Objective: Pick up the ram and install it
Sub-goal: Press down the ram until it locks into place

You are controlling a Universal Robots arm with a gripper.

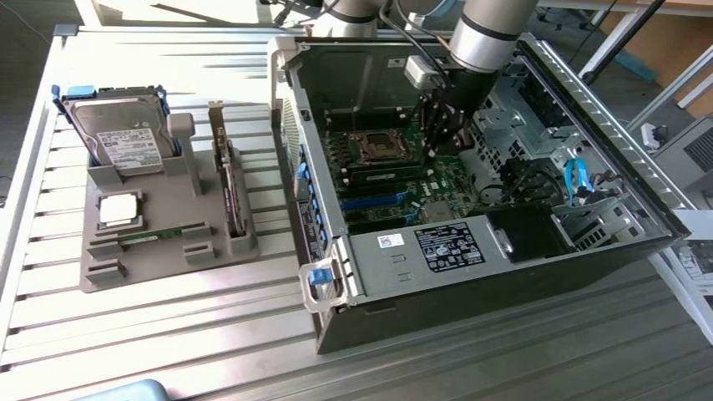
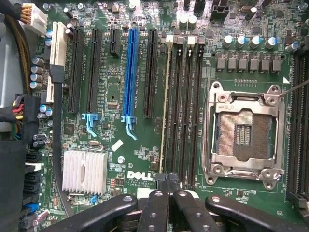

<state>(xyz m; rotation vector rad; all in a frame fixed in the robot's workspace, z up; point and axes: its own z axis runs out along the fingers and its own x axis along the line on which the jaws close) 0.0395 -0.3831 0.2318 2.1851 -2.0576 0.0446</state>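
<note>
Exterior view: grey-and-silver robot arm reaches down into the open black PC tower case (image 1: pixel 624 251); black gripper (image 1: pixel 443 138) hangs over the green motherboard (image 1: pixel 446 180), near the empty square CPU socket (image 1: pixel 376 147). One long, thin green RAM stick (image 1: pixel 154 236) lies flat in the grey plastic parts tray (image 1: pixel 167 267) at the exterior view's left, well apart from the gripper, beside the square silver processor chip (image 1: pixel 119 210); silver hard drive (image 1: pixel 123 138) and upright expansion card (image 1: pixel 229 188) share the tray.

Wrist view: fingers (image 2: pixel 161 186) clenched together, nothing visibly between them, tips just over the end of the black RAM slots (image 2: pixel 186 106). Slots' long axis runs away from the tips, alongside the socket. A pale thin edge looks seated in the slot nearest the PCI connectors; can't confirm it's RAM. Blue PCIe slot (image 2: pixel 131 72) and ribbed silver heatsink (image 2: pixel 84 171) lie off to the side, clear of the fingers.
</note>
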